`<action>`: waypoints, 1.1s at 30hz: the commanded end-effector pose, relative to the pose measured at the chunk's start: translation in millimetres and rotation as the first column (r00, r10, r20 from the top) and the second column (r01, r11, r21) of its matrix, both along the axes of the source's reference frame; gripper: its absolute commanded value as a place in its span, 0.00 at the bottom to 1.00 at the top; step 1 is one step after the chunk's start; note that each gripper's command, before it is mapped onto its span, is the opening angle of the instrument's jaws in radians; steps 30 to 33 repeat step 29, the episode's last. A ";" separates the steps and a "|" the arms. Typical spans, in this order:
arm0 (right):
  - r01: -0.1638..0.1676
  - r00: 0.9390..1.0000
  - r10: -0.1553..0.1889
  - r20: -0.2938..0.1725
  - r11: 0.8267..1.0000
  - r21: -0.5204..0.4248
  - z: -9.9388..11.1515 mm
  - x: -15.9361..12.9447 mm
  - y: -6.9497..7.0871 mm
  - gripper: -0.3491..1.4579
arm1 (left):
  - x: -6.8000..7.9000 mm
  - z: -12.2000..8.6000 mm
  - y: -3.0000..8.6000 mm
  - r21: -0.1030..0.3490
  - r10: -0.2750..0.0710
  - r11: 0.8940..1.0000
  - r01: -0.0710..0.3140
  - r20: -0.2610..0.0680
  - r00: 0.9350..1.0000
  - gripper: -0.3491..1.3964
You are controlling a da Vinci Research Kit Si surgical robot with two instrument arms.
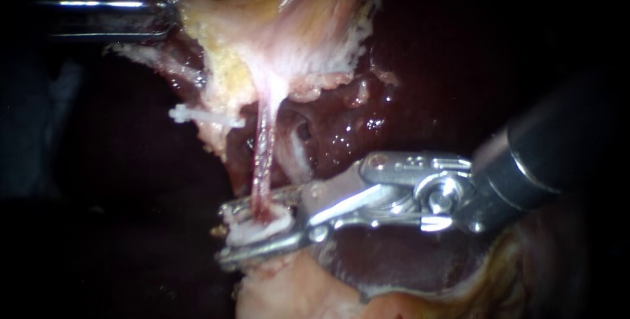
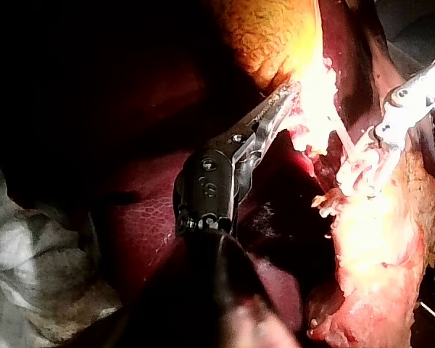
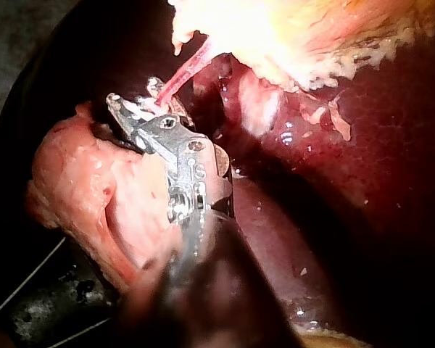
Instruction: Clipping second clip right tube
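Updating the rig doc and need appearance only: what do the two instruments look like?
The left instrument has a black shaft, a dark wrist block with round pins, and long slim silver jaws that taper towards the tip. The right instrument has a thicker dark shaft with a grey collar, a shiny steel wrist with pins and a round pivot, and two broader flat steel jaws.

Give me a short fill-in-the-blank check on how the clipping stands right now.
1. The pink tube passes ___ the jaws of my right instrument.
2. The loaded clip in those jaws is coloured ___.
3. The placed clip sits on the tube's ___ side in the endoscope view.
Missing words: between; white; left.
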State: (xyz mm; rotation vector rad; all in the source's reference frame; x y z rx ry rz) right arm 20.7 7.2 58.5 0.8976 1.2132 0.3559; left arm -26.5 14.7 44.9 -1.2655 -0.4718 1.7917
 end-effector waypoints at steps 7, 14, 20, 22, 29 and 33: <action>-0.004 1.000 0.004 0.004 1.000 0.004 0.4 -0.2 0.2 0.15 | 0.0 0.0 0.0 0.000 -0.001 1.000 0.001 0.001 1.000 0.00; -0.013 0.999 0.011 0.033 0.998 0.068 0.8 -0.5 0.5 0.00 | 0.0 0.0 0.0 0.000 -0.001 1.000 0.001 0.001 1.000 0.00; -0.020 0.999 0.016 0.049 0.997 0.073 1.0 -1.1 0.6 0.00 | 0.0 0.0 0.0 0.000 -0.001 1.000 0.001 0.001 1.000 0.00; -0.018 0.999 0.014 0.051 0.997 0.072 1.1 -1.0 0.5 0.00 | 0.0 0.1 0.0 0.000 -0.001 1.000 0.001 0.001 1.000 0.00; -0.018 0.999 0.015 0.052 0.997 0.071 1.3 -1.1 0.5 0.00 | 0.1 0.1 0.1 0.000 -0.001 1.000 0.001 0.001 1.000 0.00; -0.018 0.999 0.015 0.052 0.997 0.071 1.3 -1.1 0.5 0.00 | 0.1 0.1 0.1 0.000 -0.001 1.000 0.001 0.001 1.000 0.00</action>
